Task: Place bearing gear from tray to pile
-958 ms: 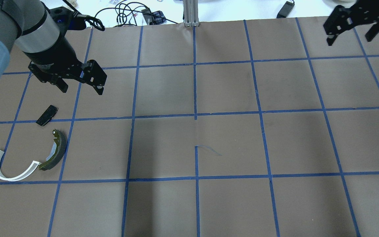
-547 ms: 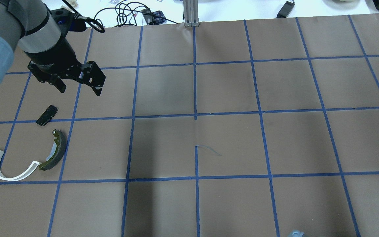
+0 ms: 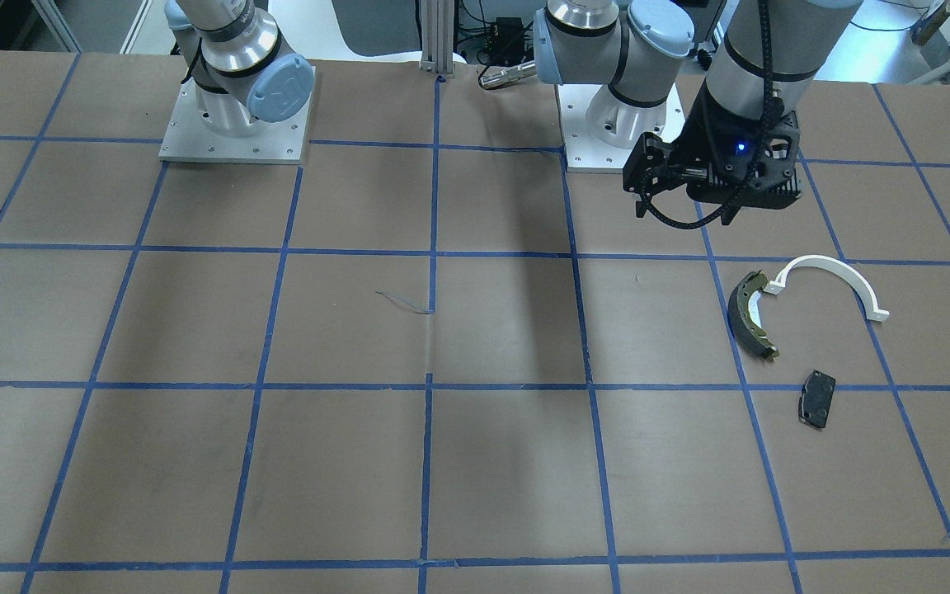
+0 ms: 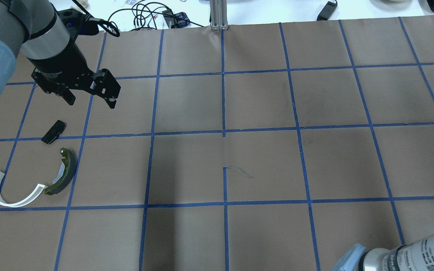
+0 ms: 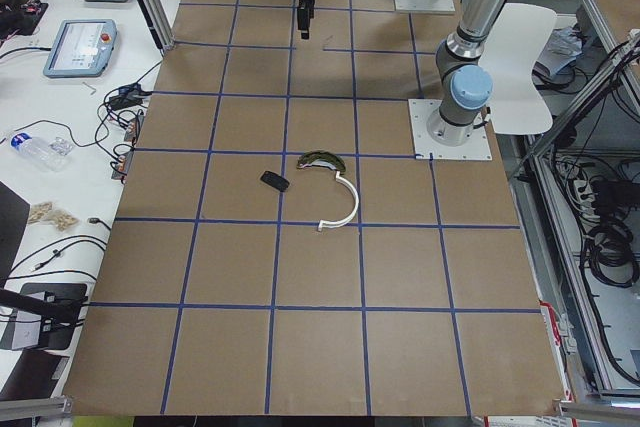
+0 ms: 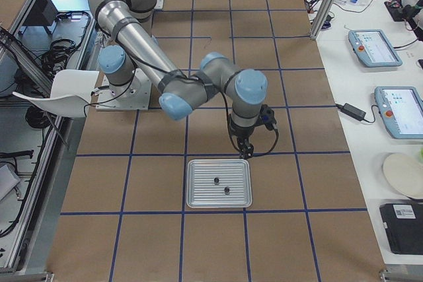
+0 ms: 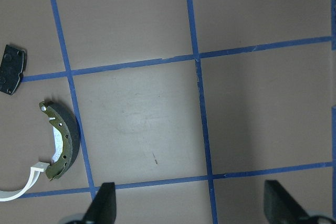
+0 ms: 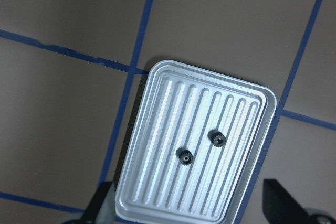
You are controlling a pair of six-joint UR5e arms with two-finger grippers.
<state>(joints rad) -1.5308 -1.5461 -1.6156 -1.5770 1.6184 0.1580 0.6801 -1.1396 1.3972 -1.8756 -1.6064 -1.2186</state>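
The small dark toothed bearing gear (image 8: 185, 157) lies in the ribbed silver metal tray (image 8: 168, 103), with a second gear (image 8: 218, 138) near it (not touching). The right hand (image 8: 188, 198) hangs above the tray, spread wide and empty. Well apart on the brown counter (image 4: 262, 162), the left hand (image 4: 92, 102), also wide and empty, hovers near the flat black pad (image 4: 54, 131), dark curved brake shoe (image 4: 64, 171) and white semicircular arc (image 3: 821, 260).

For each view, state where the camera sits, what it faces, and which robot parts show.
Overhead: behind robot, looking forward-down; left gripper, right arm.
Front-facing: opposite robot, steeply down; both bases, left arm, pile.
Exterior left: left end of table; left arm, pile mid-table.
Exterior right: right end; right gripper near tray.
Left wrist: down at table; fingertips, pile.
Right wrist: down; fingertips, tray, two gears.
Shared: exterior right and right wrist both show tray and gears.
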